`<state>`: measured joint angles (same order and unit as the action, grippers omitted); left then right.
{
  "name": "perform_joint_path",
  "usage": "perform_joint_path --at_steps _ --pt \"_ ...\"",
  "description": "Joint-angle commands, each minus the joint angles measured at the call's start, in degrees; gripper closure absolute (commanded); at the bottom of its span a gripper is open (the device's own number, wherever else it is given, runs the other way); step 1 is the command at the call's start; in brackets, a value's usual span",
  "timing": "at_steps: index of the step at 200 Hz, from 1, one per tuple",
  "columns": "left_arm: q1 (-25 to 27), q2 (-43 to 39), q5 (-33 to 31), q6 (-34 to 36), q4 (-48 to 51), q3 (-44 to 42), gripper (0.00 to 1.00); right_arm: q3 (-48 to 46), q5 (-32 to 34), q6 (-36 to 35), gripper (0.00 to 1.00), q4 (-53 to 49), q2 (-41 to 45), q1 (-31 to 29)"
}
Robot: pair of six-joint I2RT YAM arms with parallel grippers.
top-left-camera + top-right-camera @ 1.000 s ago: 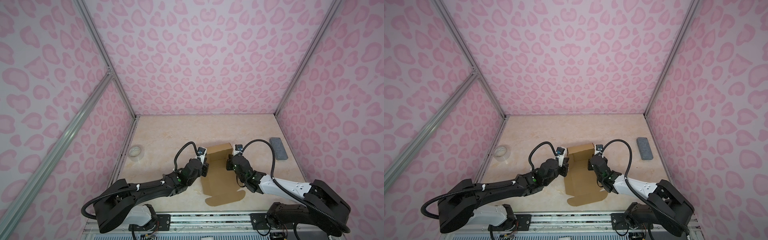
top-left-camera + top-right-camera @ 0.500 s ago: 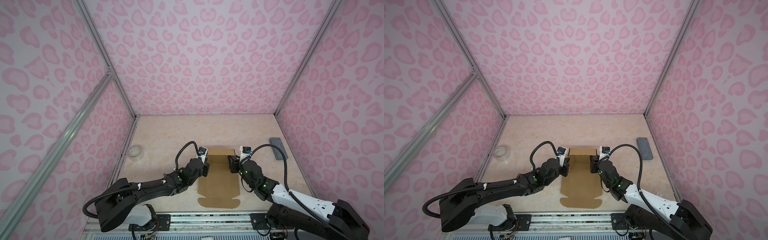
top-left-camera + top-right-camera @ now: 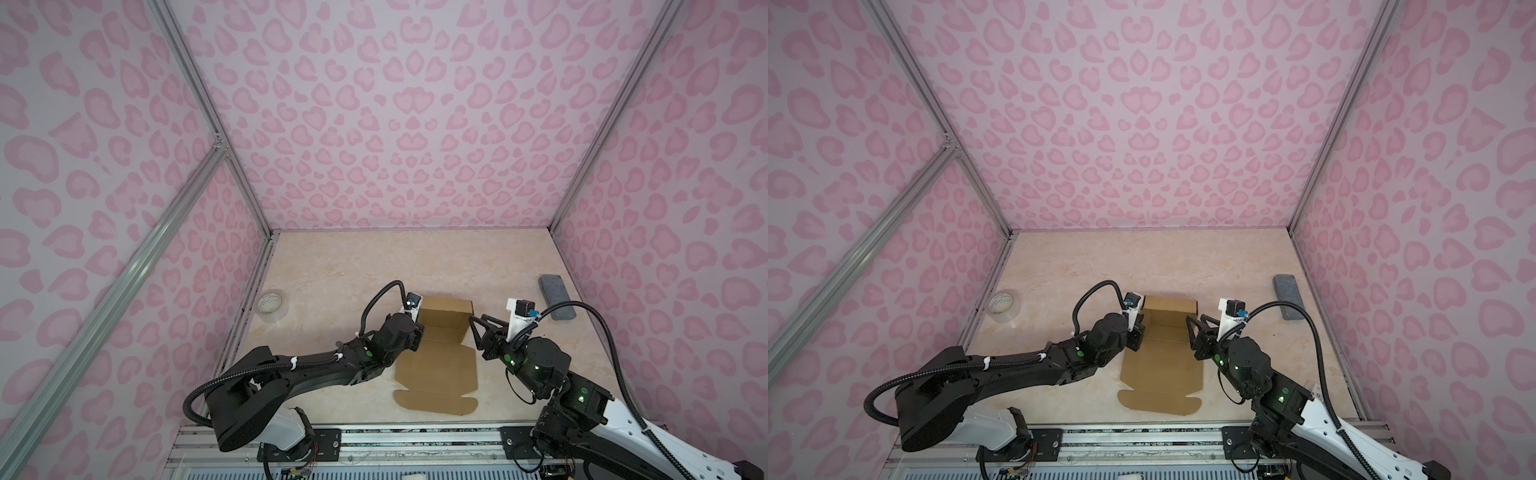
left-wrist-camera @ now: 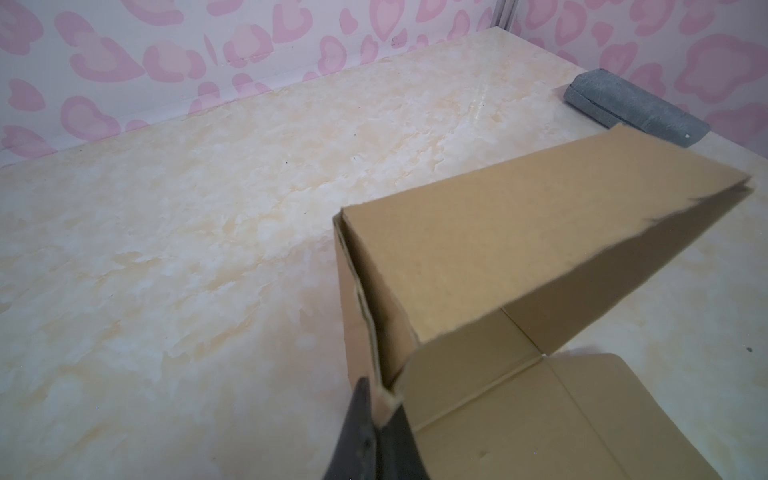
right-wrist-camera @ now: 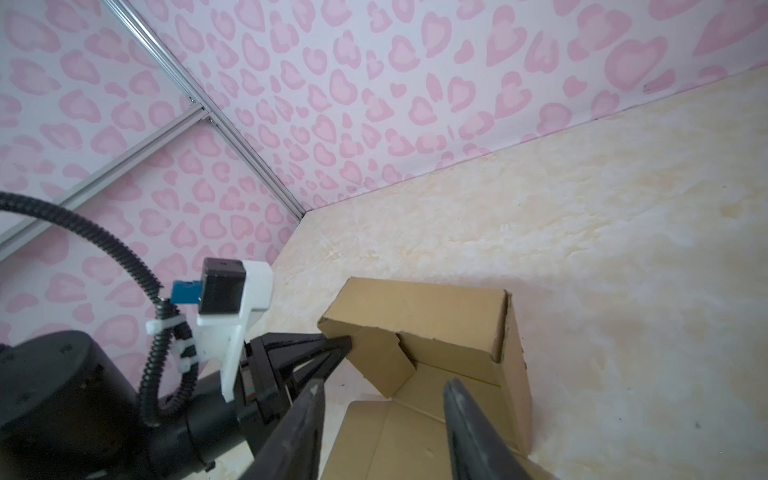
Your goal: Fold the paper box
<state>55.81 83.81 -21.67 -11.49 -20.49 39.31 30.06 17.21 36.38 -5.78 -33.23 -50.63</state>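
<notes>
Paper box (image 3: 436, 368): plain brown cardboard die-cut, partly folded. Far end raised into walls; near panel and tabbed flap lie flat. Mid-width on table (image 3: 353, 270), toward near edge.

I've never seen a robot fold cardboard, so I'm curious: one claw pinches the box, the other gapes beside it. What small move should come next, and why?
Probably the right claw should ease in and close on the right side of the paper box, to stand that side up. The left claw pinches the left wall, while the right claw is open and holds nothing.
</notes>
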Motion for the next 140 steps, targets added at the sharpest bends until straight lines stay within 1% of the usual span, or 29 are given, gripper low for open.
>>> perform_joint_path --at_steps 1,19,35,55,63,88,114,140 --pt "-0.09 0.71 0.58 4.65 -4.83 -0.39 0.98 7.47 0.87 -2.71 0.49 -9.31 -6.11 0.44" --pt "-0.24 1.05 1.69 7.72 -8.49 -1.96 0.98 16.81 -2.92 -6.83 0.49 -13.68 -15.58 2.11" --pt "-0.52 1.61 2.6 10.23 -11.95 -2.99 0.98 22.48 -9.15 -8.87 0.49 -16.33 -22.83 5.82" --pt "-1.18 2.62 4.05 12.0 -12.81 -2.42 0.98 25.24 -18.2 -9.68 0.49 -16.18 -28.86 10.35" --pt "-1.4 3.12 4.47 12.1 -13.02 -2.15 0.98 25.64 -20.5 -10.12 0.49 -15.81 -30.84 11.43" --pt "-1.84 4.38 4.88 12.29 -14.18 -2.08 0.98 26.43 -21.74 -12.51 0.5 -15.6 -35.06 12.23" --pt "-2.36 5.52 4.27 12.45 -14.57 -1.7 0.98 25.36 -23.77 -12.04 0.5 -14.02 -37.88 13.01" --pt "-3.07 6.58 4.31 12.36 -14.39 -0.99 0.97 23.91 -23.58 -11.82 0.5 -11.98 -38.87 13.19"
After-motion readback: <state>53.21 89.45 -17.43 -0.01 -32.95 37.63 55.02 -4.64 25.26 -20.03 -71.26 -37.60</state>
